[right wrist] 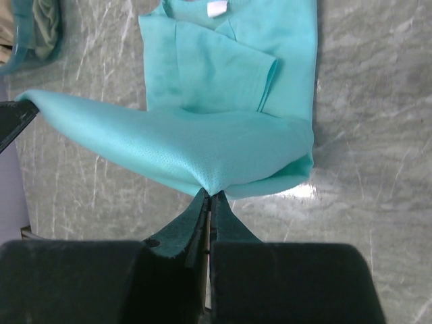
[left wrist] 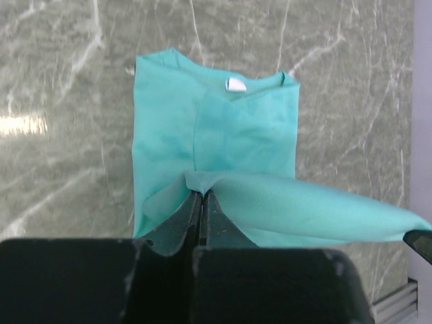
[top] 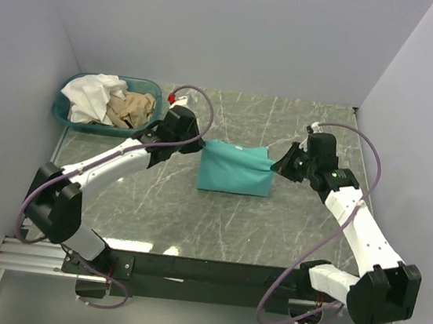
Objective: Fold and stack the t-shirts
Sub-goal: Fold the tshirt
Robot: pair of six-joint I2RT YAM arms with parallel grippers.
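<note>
The teal-green t-shirt (top: 234,169) lies partly folded in the middle of the table, its white neck tag (left wrist: 235,84) showing in both wrist views. My left gripper (top: 200,146) is shut on the left corner of the shirt's hem and holds that edge lifted. My right gripper (top: 276,166) is shut on the right corner (right wrist: 214,182) of the hem, also lifted. The raised edge hangs stretched between the two grippers over the folded body (right wrist: 229,61). The white t-shirt (top: 92,95) and the tan-beige t-shirt (top: 134,108) lie crumpled in the basket.
A shallow teal plastic basket (top: 156,89) stands at the back left of the marble table (top: 216,225); its rim also shows in the right wrist view (right wrist: 23,47). Grey walls close the left, back and right sides.
</note>
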